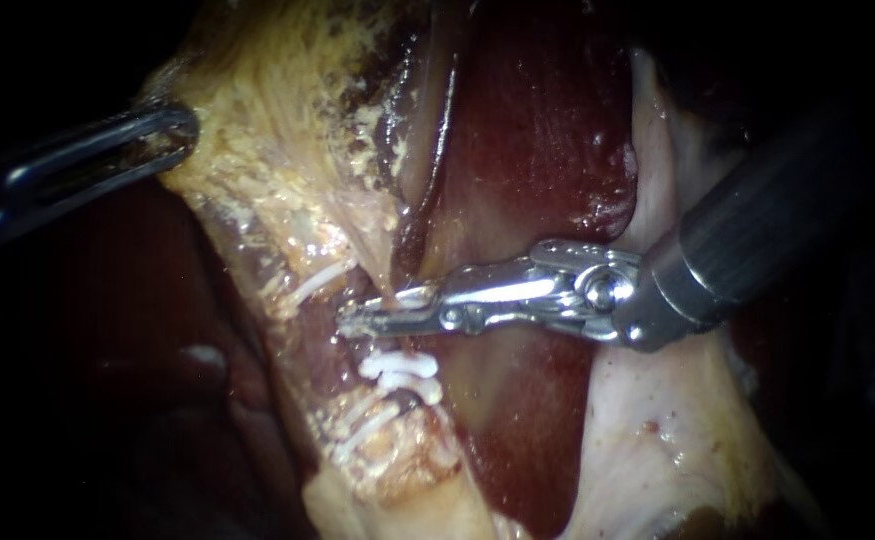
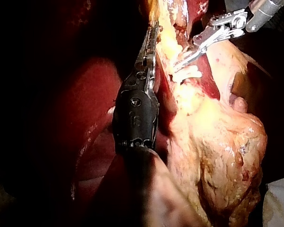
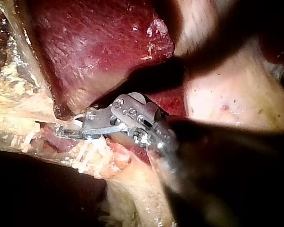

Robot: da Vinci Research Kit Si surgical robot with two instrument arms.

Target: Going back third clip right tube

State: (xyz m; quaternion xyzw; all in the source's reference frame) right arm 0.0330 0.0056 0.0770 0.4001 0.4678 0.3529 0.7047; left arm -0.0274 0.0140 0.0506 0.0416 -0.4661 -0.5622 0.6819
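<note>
Reaching in from the right, my right instrument is lying nearest to the camera. Its jaws are standing a little apart, with a narrow gap showing between them, and they are holding a white clip on the tube. The tips are resting across the tube, close above a white clip that is sitting across it. More white clips are showing along the same band, so I judge the clipping here is almost done and the jaws have yet to let go. Which tube this is, I cannot tell for sure. Farther off, my left instrument is clamping its jaws on the yellowish tissue, probably pulling it aside so that the tube is lying stretched and exposed. Behind everything the dark red liver is filling the background.
</note>
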